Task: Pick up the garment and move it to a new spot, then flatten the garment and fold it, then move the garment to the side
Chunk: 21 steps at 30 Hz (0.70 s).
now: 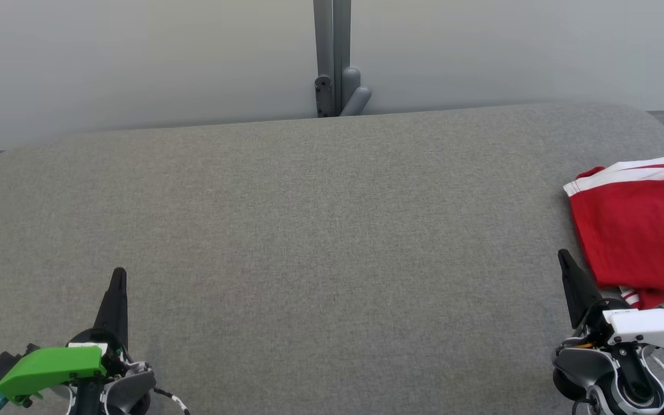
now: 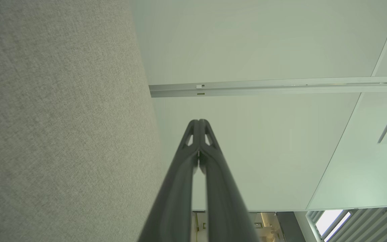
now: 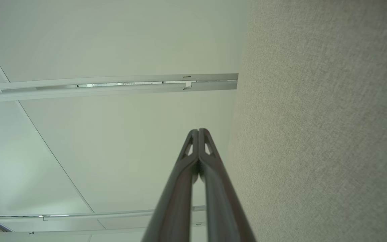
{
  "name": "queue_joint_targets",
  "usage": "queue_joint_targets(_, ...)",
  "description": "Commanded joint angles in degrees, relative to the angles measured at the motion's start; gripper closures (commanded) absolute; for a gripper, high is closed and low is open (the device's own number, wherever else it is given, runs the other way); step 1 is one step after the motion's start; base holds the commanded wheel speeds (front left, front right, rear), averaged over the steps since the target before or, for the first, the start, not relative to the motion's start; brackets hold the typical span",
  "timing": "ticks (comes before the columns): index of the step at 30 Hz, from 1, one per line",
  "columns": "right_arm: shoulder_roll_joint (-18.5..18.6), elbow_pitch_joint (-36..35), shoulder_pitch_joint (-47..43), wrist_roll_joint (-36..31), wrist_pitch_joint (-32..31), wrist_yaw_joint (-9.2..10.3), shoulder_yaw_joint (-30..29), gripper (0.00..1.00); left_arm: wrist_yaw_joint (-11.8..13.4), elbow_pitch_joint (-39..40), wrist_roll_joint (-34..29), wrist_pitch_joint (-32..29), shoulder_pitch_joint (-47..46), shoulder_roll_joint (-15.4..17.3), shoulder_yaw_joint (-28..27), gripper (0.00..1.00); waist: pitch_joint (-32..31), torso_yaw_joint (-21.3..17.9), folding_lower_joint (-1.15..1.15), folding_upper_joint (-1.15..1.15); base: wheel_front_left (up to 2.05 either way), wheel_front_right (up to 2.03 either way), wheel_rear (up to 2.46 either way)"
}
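Nearest the robot, the left gripper (image 1: 119, 273) is sitting over the near-left corner of the grey fabric-covered table (image 1: 320, 230), its dark fingers pointing toward the far edge. A green cover (image 1: 49, 366) is capping its wrist. In the left wrist view its two fingers are pressing together at the tips, the claw fully narrow and holding nothing, with the table's cloth running down one side and pale panels beyond.

Over the near-right corner the right gripper (image 1: 563, 255) is pointing the same way, a white cover (image 1: 652, 325) showing on its wrist. In the right wrist view its fingers are likewise meeting tip to tip, the claw narrow and gripping nothing.

Just beside that gripper, on its outer side, the garment (image 1: 637, 230) is lying at the table's right edge. It is red with white stripes along its far hem and another bit of striping peeking out at its near corner. It is lying in a compact, roughly folded shape, partly cut off by the picture's border. Whether the right gripper's finger is touching its near-left edge I cannot tell.

The middle of the table is stretching away to a rounded far edge. Behind it a pale wall (image 1: 136, 57) is rising, with a grey post (image 1: 333, 52) standing at the centre.
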State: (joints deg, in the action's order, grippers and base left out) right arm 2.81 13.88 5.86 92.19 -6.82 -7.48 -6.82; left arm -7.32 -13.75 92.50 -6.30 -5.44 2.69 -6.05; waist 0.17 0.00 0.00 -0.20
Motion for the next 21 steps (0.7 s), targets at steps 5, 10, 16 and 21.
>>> queue_joint_targets(5,0.1,-0.2,0.3,0.4,-0.3,-0.02,-0.1,1.00,-0.3,0.0,0.0,0.0,-1.0,0.4,-0.3,1.00,0.0,0.0,0.00,0.20,0.00,0.00,0.00)
queue_joint_targets(10,0.1,-0.2,0.3,0.4,-0.3,-0.02,-0.1,1.00,-0.3,0.0,0.0,0.0,-1.0,0.4,-0.3,1.00,0.0,0.0,0.00,0.20,0.00,0.00,0.00)
queue_joint_targets(16,0.1,-0.2,0.3,0.4,-0.3,-0.02,-0.1,1.00,-0.3,0.0,0.0,0.0,-1.0,0.4,-0.3,1.00,0.0,0.0,0.00,0.20,0.00,0.00,0.00)
queue_joint_targets(21,0.1,-0.2,0.3,0.4,-0.3,-0.02,-0.1,1.00,-0.3,0.0,0.0,0.0,-1.0,0.4,-0.3,1.00,0.0,0.0,0.00,0.20,0.00,0.00,0.00)
